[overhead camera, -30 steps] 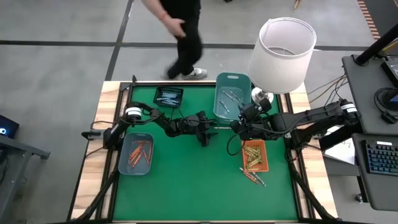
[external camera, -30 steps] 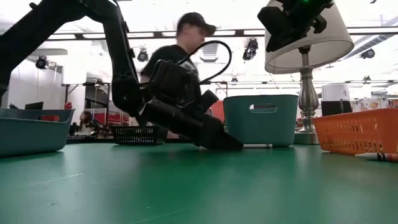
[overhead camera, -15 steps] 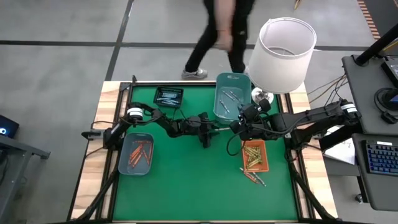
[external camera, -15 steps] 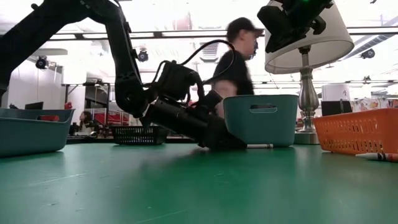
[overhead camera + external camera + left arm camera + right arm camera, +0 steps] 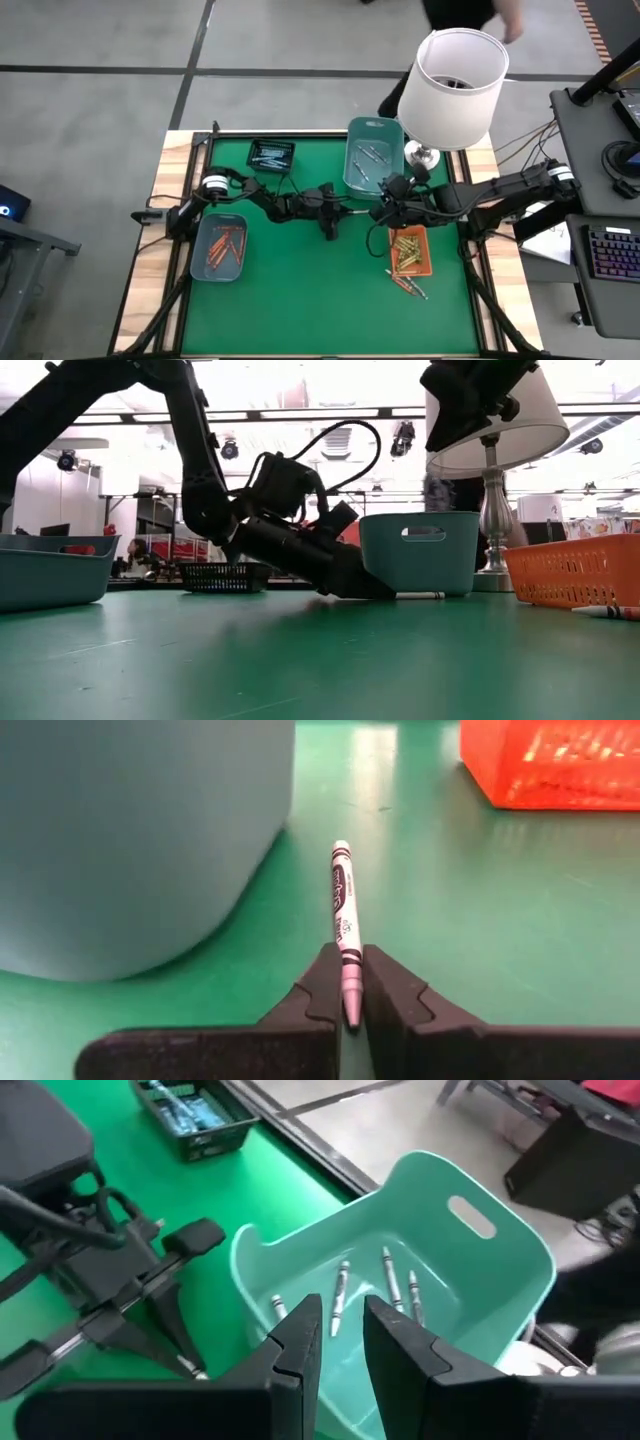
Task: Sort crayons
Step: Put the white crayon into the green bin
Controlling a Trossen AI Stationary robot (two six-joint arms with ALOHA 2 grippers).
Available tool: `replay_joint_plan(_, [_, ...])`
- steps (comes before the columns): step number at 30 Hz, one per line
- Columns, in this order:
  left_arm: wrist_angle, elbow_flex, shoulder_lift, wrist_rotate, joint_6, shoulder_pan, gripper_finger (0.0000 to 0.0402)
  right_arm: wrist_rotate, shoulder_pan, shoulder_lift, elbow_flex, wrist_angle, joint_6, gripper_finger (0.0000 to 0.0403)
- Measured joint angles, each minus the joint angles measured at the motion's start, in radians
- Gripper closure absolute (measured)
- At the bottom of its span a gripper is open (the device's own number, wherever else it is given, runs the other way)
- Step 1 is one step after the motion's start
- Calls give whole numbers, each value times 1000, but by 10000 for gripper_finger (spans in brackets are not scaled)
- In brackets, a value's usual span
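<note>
A pale crayon (image 5: 344, 945) lying on the worktop (image 5: 300, 290) at frame centre is clamped by the left fingers (image 5: 385, 985), so lifting is called for next; the right fingers (image 5: 400, 1350), apart, hover over the teal bin (image 5: 500, 1280).

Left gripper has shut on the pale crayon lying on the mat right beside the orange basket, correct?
Not quite. The left gripper has shut on the pale crayon, but it lies beside the teal bin, not the orange basket, which sits farther off. The left wrist view shows this.
</note>
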State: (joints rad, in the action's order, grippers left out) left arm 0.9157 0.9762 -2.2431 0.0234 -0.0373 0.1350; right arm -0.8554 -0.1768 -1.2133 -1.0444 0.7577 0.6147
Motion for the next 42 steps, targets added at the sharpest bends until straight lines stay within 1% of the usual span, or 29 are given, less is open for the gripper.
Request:
replay_joint_plan(4, [10, -30, 44, -3, 5, -40, 400, 3, -45, 0, 2, 0, 1, 335])
replay_joint_plan(8, [35, -90, 122, -58, 5, -84, 401, 3, -96, 0, 2, -1, 5, 335])
replay_joint_plan(15, [50, -203, 293, -160, 11, -157, 401, 97, -145, 0, 9, -17, -8, 335])
replay_joint_plan(19, [51, -237, 373, -182, 18, -196, 401, 155, -162, 0, 36, -94, -85, 335])
replay_joint_plan(22, [114, -264, 423, -183, 21, -237, 401, 186, -170, 0, 50, -174, -147, 335])
replay_joint_plan(24, [199, -288, 451, -183, 16, -265, 401, 204, -175, 0, 58, -243, -201, 335])
replay_joint_plan(28, [367, -346, 514, -192, -9, -312, 401, 253, -192, 0, 94, -430, -328, 335])
replay_joint_plan(33, [521, -393, 547, -198, -51, -360, 401, 325, -191, 0, 184, -727, -460, 334])
replay_joint_plan(35, [573, -403, 548, -199, -66, -378, 402, 355, -191, 0, 241, -908, -538, 330])
replay_joint_plan(38, [643, -404, 543, -198, -103, -404, 402, 410, -192, 0, 333, -1249, -670, 317])
replay_joint_plan(40, [655, -403, 544, -193, -134, -420, 402, 473, -192, 0, 394, -1444, -746, 306])
replay_joint_plan(42, [653, -397, 546, -192, -153, -432, 402, 536, -191, 0, 441, -1608, -773, 295])
